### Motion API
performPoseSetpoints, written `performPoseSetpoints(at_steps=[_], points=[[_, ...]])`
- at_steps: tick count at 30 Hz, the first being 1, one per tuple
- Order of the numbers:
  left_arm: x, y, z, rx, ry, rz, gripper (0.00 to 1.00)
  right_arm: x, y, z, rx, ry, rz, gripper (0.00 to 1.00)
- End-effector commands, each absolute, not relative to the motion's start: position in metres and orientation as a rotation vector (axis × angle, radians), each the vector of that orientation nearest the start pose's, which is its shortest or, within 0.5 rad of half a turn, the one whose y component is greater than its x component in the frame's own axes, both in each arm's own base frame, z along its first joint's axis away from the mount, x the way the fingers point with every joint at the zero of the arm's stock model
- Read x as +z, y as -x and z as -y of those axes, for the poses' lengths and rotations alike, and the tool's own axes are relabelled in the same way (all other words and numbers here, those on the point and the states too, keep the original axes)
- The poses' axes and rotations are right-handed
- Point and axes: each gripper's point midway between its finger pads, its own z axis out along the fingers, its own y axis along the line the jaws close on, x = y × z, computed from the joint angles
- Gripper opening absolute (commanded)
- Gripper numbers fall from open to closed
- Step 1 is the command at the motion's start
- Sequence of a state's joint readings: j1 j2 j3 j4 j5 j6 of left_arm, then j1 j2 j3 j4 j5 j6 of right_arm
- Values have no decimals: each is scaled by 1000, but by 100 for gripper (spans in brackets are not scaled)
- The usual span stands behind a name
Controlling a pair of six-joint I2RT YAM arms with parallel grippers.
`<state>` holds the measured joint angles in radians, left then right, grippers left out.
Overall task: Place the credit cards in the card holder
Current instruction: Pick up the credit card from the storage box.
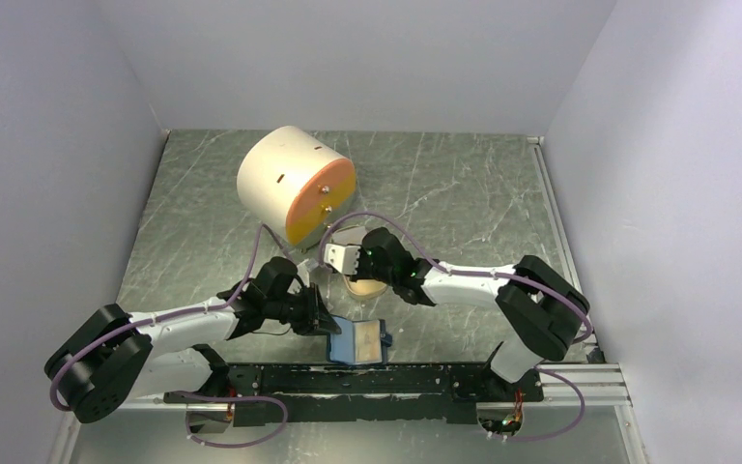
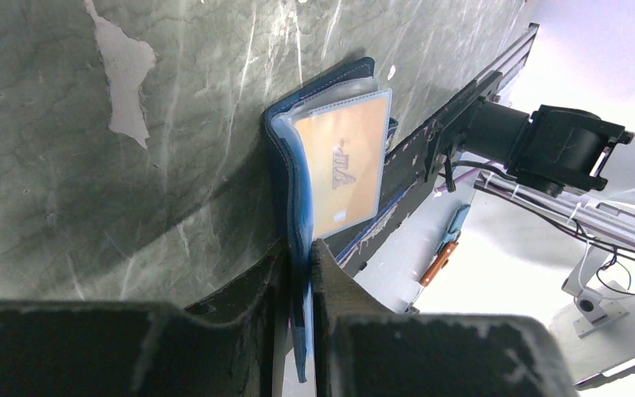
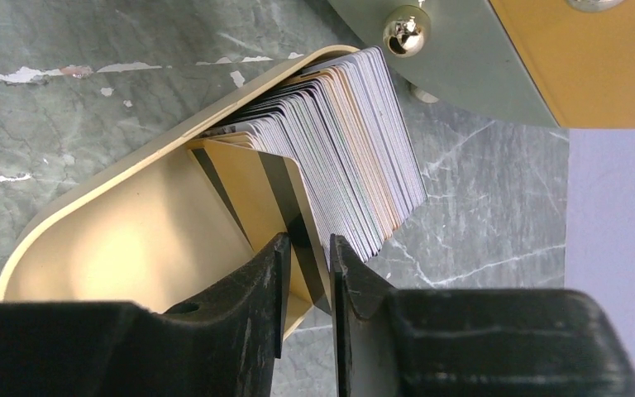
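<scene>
Left gripper [image 2: 299,248] clamped on the card holder [image 2: 279,136] (1 card seated) while right gripper [image 3: 307,248] straddles another, pinch unclear — most credit cards [image 3: 355,141] wait in the dish [image 3: 116,240].

- The left arm [image 1: 188,329] and the right arm [image 1: 464,282] have smooth white plastic shells on their long links.
- The joints are bulky black rounded housings [image 1: 546,314], biggest near the bases.
- A thin violet cable [image 1: 254,256] runs along each arm in loose loops, and small ties bind it to the white shells.
- The left hand [image 2: 301,248] and the right hand [image 3: 307,248] are matt black. Each has two flat fingers that get narrow toward the tips, with pale grey scuffs on the edges.
- A small green light [image 1: 372,254] glows on the black wrist of the right arm.
- Both bases sit on a long black metal rail [image 1: 377,382] with pale scratches.
</scene>
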<state>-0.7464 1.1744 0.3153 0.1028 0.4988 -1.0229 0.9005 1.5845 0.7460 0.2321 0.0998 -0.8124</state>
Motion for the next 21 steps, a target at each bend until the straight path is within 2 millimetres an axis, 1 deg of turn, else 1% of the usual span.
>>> performPoseSetpoints(at_steps=[1, 5, 10, 13, 18, 21], points=[[54, -116, 264, -1362, 71, -2669, 18, 97, -307, -300, -68, 1557, -1436, 26], [54, -116, 264, -1359, 73, -2669, 18, 94, -303, -300, -53, 1584, -1439, 24], [54, -116, 264, -1363, 77, -2669, 18, 94, -302, -300, -44, 1598, -1442, 10], [55, -116, 264, -1360, 76, -2667, 17, 94, -299, -299, -32, 1609, -1452, 8], [55, -116, 264, -1362, 78, -2666, 17, 93, -289, -301, 27, 1639, -1460, 0], [54, -116, 264, -1359, 84, -2667, 17, 95, -287, -300, 34, 1644, -1467, 0]])
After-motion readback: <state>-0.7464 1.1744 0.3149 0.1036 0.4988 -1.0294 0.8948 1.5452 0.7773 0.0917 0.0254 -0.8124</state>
